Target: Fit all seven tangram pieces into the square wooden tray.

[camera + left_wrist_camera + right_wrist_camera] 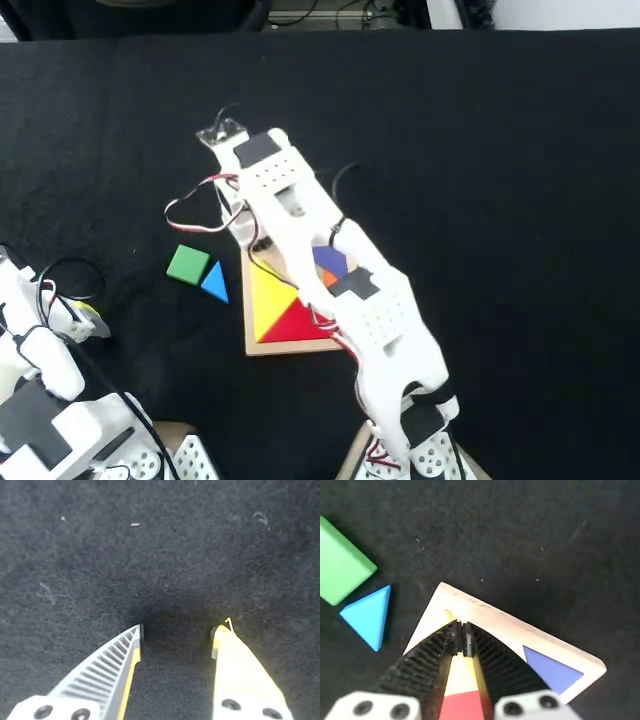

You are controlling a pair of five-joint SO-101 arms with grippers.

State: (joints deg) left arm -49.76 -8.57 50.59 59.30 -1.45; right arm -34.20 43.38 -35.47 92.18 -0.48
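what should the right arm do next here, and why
Probably lift the right gripper off the square wooden tray and swing toward the small light-blue triangle. Its fingers are shut over the yellow triangle lying in the tray's corner, while the blue one and the green square block lie outside on the black cloth.

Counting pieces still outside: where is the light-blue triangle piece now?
High view: the light-blue triangle piece lies on the black cloth left of the square wooden tray, beside the green square block, touching neither.
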